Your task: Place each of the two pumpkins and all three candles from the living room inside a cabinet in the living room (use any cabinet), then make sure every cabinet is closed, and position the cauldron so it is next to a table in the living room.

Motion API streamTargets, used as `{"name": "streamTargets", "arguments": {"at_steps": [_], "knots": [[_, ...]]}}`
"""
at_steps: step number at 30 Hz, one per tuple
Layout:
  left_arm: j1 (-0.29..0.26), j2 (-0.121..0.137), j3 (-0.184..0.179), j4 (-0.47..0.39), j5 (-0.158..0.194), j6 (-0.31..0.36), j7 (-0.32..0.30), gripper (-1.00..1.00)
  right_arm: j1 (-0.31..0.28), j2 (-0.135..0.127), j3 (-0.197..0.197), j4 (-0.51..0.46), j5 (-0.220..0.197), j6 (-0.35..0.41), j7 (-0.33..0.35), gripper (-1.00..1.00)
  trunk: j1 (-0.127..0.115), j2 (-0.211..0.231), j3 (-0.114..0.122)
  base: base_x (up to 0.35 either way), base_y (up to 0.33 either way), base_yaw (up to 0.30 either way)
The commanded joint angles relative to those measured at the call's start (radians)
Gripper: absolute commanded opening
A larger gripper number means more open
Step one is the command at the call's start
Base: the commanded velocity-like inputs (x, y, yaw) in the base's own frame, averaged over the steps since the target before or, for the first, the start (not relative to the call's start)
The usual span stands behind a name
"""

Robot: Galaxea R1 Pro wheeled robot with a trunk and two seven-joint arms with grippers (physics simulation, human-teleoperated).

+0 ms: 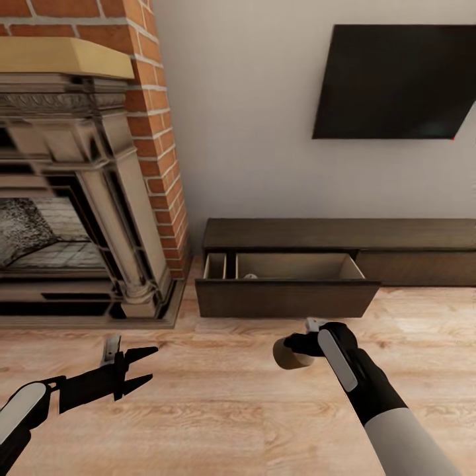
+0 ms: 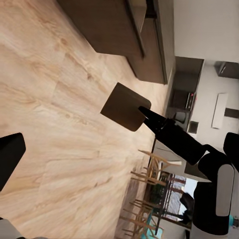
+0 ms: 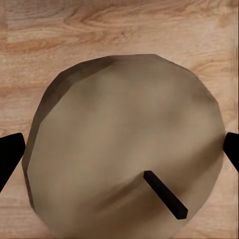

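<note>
One beige candle [image 1: 291, 355] was pinched between the fingers of the right tool [image 1: 299, 345], held on its side above the wood-plank floor [image 1: 238, 410], and in the right wrist view its flat end with the dark wick [image 3: 166, 194] faced the camera. Ahead of that tool stood the low dark-brown cabinet [image 1: 344, 233], its near drawer [image 1: 285, 289] pulled out, with a small pale object visible at the drawer's bottom, too hidden to identify. Across from the right tool, the left tool [image 1: 144, 367] hovered over bare floor with its fingers spread and nothing between them, the brick fireplace [image 1: 92, 198] beyond it.
</note>
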Motion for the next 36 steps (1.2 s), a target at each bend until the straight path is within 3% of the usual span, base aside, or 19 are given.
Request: {"name": "streamTargets", "arguments": {"at_steps": [1, 9, 26, 29, 33, 36], "knots": [[-0.001, 0.001, -0.001, 0.0, -0.009, 0.001, -0.01, 1.0, -0.001, -0.002, 0.004, -0.002, -0.012, 0.0, -0.009, -1.0, 0.0, 0.0, -0.001, 0.246, -0.237, -0.008], [-0.001, -0.002, -0.001, -0.007, -0.057, 0.001, -0.011, 1.0, -0.001, -0.002, 0.004, -0.002, -0.012, -0.004, -0.008, -1.0, 0.0, 0.0, -0.001, 0.248, -0.236, -0.001], [-0.001, -0.005, -0.005, -0.044, -0.067, 0.0, -0.011, 1.0, -0.001, 0.001, 0.001, 0.0, -0.013, -0.001, -0.009, -1.0, 0.0, 0.0, -0.001, 0.239, -0.243, 0.0], [0.0, -0.005, -0.005, -0.085, -0.1, -0.001, -0.01, 1.0, -0.001, 0.0, 0.001, 0.0, -0.013, -0.002, -0.009, -1.0, 0.0, 0.0, -0.001, 0.232, -0.255, 0.0], [0.008, -0.008, -0.007, -0.194, -0.205, -0.001, -0.008, 1.0, -0.001, 0.0, 0.002, 0.001, -0.012, -0.003, -0.009, -1.0, 0.0, 0.0, -0.001, 0.231, -0.256, 0.0], [0.028, -0.011, -0.008, -0.276, -0.251, -0.001, 0.022, 1.0, -0.001, 0.0, 0.003, 0.001, -0.012, -0.004, -0.009, -1.0, 0.0, 0.0, -0.001, 0.231, -0.256, 0.0]]}}
